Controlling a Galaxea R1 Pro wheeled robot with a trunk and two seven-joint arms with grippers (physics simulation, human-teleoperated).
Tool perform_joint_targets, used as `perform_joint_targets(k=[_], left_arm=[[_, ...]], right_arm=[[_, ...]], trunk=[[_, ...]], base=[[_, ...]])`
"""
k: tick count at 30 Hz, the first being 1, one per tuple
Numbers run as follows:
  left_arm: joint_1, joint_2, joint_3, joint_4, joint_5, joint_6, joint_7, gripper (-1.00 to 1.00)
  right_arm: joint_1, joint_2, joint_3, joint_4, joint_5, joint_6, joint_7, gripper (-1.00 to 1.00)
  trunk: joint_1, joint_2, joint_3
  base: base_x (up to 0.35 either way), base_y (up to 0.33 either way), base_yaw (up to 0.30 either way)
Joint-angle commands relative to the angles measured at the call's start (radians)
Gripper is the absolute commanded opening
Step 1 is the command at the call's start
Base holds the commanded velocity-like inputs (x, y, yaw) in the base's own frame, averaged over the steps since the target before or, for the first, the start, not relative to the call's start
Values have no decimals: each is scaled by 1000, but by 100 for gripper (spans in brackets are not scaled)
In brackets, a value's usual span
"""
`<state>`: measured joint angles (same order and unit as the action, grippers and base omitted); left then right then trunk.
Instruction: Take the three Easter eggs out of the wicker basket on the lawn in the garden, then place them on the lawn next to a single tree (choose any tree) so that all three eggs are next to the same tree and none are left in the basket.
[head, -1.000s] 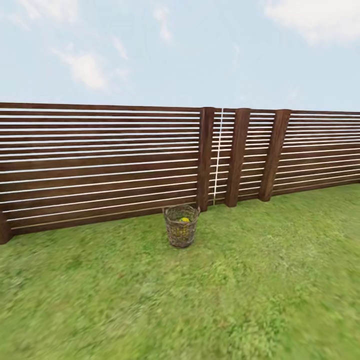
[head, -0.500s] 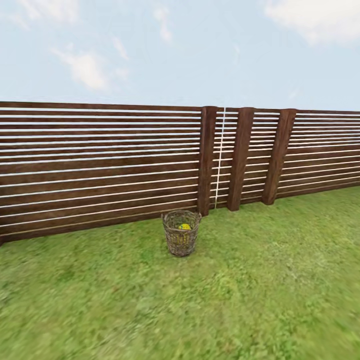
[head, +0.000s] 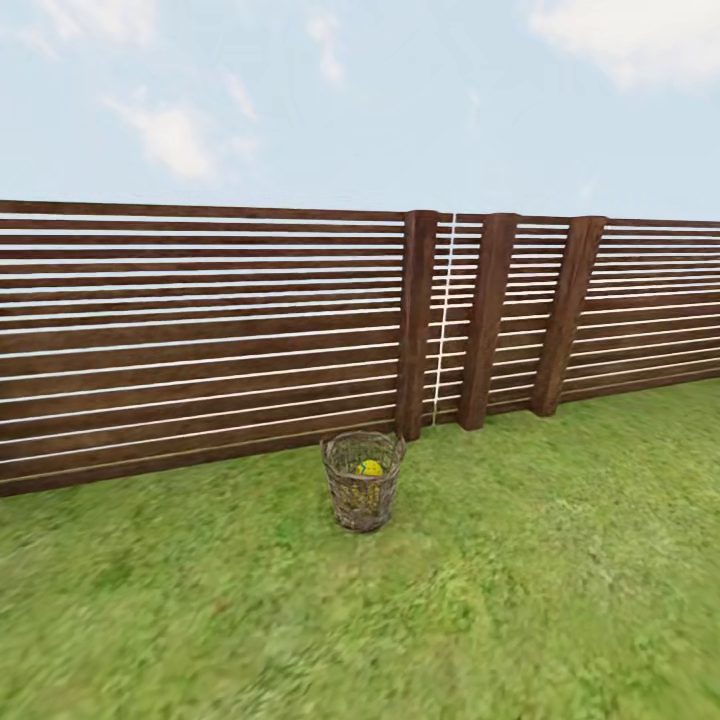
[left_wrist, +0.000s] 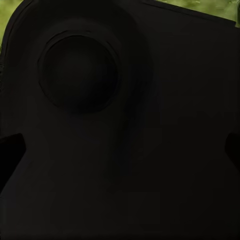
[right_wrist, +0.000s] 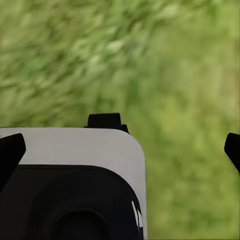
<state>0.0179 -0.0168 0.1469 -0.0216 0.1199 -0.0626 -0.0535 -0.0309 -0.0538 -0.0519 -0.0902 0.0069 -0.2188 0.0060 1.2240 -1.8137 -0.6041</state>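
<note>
The sky (head: 400, 100) is spreading pale blue with soft white cloud smudges across the upper part of the head view; below it the lawn (head: 520, 600) is lying wide and flat, its mottled green grass looking blurred and slightly streaked; in the right wrist view the same grass (right_wrist: 165, 60) is showing as a soft green blur. Along the far edge of the lawn the fence (head: 200, 330) is running in long horizontal slats of dark brown wood with thin bright gaps between them; three thick upright posts (head: 416, 320) of the same grained wood are standing close together where the fence is bending away. The wicker basket (head: 362, 495) is standing upright on the lawn, just in front of the fence and near the nearest post; it is round, slightly tapered, woven in open tan-brown strands. Inside it one yellow Easter egg (head: 369, 467) is showing at the rim, with small dark marks too tiny to read. No writing is showing on any surface. In the left wrist view a smooth black robot body (left_wrist: 120, 130) with a round recess is blocking the camera; the dark finger tips (right_wrist: 11, 150) are sitting at opposite edges of the right wrist view, spread wide apart around nothing, and the left pair looks likewise parted.
</note>
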Motion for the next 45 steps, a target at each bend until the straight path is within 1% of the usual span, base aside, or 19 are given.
perform_joint_targets(k=[1,9,39,45], left_arm=[[1,0,3,-1,10,0,-4,100],[1,0,3,-1,10,0,-3,100],[1,0,3,-1,10,0,-4,100],[1,-1,3,-1,10,0,-7,100]], right_arm=[[-1,0,-5,1,1,-4,1,100],[-1,0,-6,1,1,-4,1,100],[0,0,-6,1,0,-4,2,100],[-1,0,-6,1,1,-4,1,100]], trunk=[[0,0,-1],[0,0,-1],[0,0,-1],[0,0,-1]], base=[[157,0,0],[52,0,0],[2,0,0],[139,0,0]])
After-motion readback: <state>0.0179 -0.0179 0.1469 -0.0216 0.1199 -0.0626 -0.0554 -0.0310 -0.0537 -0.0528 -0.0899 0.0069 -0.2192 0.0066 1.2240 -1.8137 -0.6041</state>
